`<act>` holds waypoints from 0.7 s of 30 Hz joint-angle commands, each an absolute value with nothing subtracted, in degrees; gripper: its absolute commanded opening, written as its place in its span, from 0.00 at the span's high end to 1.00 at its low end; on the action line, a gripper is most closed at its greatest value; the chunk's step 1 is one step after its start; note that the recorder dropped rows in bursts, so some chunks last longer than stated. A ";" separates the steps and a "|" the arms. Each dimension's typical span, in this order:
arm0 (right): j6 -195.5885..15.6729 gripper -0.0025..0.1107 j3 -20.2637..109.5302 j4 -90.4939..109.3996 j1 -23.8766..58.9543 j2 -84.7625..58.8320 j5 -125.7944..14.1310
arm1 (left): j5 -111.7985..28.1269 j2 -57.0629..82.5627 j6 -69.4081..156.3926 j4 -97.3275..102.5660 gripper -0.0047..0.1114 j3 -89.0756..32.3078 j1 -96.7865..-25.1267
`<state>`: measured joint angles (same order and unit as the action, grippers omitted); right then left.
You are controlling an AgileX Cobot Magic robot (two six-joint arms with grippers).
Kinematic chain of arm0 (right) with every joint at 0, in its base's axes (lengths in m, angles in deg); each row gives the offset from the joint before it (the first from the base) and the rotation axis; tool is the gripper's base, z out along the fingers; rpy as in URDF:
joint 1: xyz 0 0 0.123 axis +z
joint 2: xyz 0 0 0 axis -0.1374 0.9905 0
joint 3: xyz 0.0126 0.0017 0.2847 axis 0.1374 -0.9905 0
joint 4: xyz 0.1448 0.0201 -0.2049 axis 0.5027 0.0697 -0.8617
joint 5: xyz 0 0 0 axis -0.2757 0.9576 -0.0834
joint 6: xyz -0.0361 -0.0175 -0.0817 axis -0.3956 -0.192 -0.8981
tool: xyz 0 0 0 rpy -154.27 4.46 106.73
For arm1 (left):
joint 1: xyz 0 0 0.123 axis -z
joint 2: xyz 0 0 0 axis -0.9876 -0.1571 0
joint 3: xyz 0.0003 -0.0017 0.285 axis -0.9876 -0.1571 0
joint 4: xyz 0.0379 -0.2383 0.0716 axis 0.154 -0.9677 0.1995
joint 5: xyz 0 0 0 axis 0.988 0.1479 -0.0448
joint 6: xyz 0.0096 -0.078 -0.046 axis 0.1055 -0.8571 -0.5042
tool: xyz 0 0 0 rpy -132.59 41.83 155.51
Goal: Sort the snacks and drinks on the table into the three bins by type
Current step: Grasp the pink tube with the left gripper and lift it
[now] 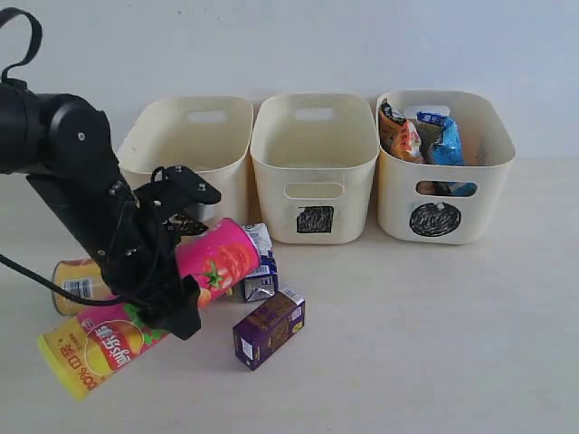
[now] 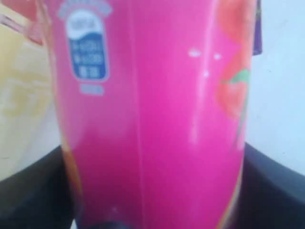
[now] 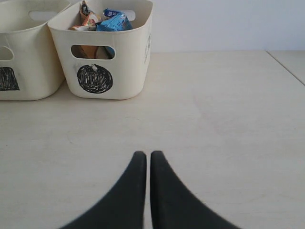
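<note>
**Left of frame.** The yellow tube (image 1: 74, 278) lies on the bench (image 1: 434, 362), partly behind my left arm. My left claw (image 1: 181, 269) is clamped across the pink tube (image 1: 222, 256) at about mid-length. The tube is tilted, with its yellow end at lower left and its pink end toward the bins. In the left wrist view the dark fingers (image 2: 28, 191) press on both sides of the glossy pink wall. I cannot tell whether the low end is clear of the bench.

**Handling, by judgement.** The tube is likely light and stiff along its length, but it has a thin wall that could dent. It is round and slick, so it may turn in the grip. A mid-length hold keeps it balanced, and moderate pressure should be enough.

**Centre.** The blue-and-white carton (image 1: 261, 271) sits just behind the pink tube. The purple carton (image 1: 269, 327) lies just in front.

**Upper frame.** The left bin (image 1: 185, 136) and the middle bin (image 1: 315, 145) look empty. The right bin (image 1: 445, 194), marked with a circle, holds the foil packets (image 1: 425, 136).

**Right.** My right claw (image 3: 148, 191) is closed on nothing, low over bare bench.
</note>
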<state>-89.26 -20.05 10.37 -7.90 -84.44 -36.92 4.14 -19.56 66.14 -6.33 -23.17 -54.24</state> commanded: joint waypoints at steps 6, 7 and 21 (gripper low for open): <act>-89.26 0.98 -20.26 10.45 -7.95 -84.76 -37.42 | 5.07 -13.75 66.95 -6.45 0.93 -22.86 -54.13; -89.26 0.98 -20.26 10.45 -7.95 -84.76 -37.42 | 5.30 -13.76 66.95 -6.85 0.93 -22.86 -54.39; -89.26 0.98 -20.26 10.45 -7.95 -84.76 -37.42 | -7.46 -16.53 66.85 -8.77 0.93 -32.50 -55.19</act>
<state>-89.26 -20.05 10.37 -7.90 -84.44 -36.92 -5.31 -16.61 66.68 -7.87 -32.17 -54.92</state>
